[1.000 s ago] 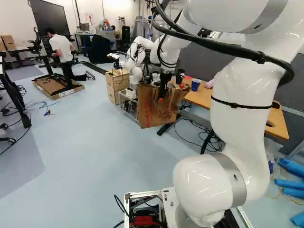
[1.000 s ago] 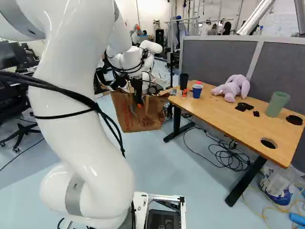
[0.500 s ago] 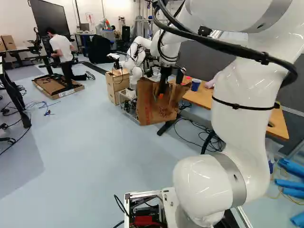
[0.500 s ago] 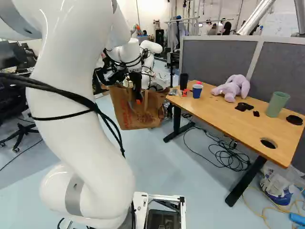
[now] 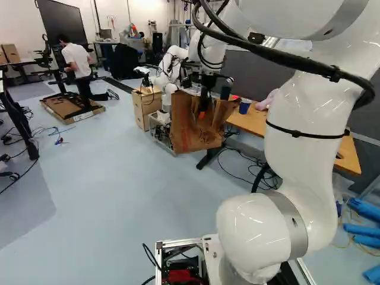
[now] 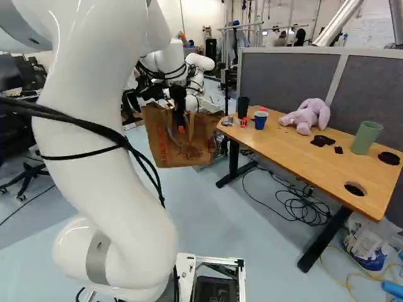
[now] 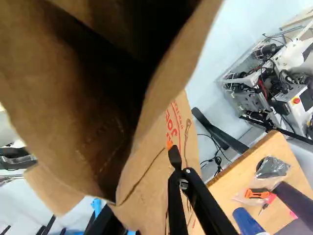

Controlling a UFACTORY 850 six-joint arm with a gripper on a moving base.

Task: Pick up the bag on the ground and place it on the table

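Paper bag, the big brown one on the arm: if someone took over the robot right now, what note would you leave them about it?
Gripper: shut on the upper part of the brown paper bag.
Where: the bag hangs from it, beside the near-bag end of the wooden table, not over it.
Done: bag grasped; its bottom has risen over the last second.
Left: raise it above the tabletop, move it across, set it down, let go.
Watch: the blue cup and black cup stand at that end and could get knocked.
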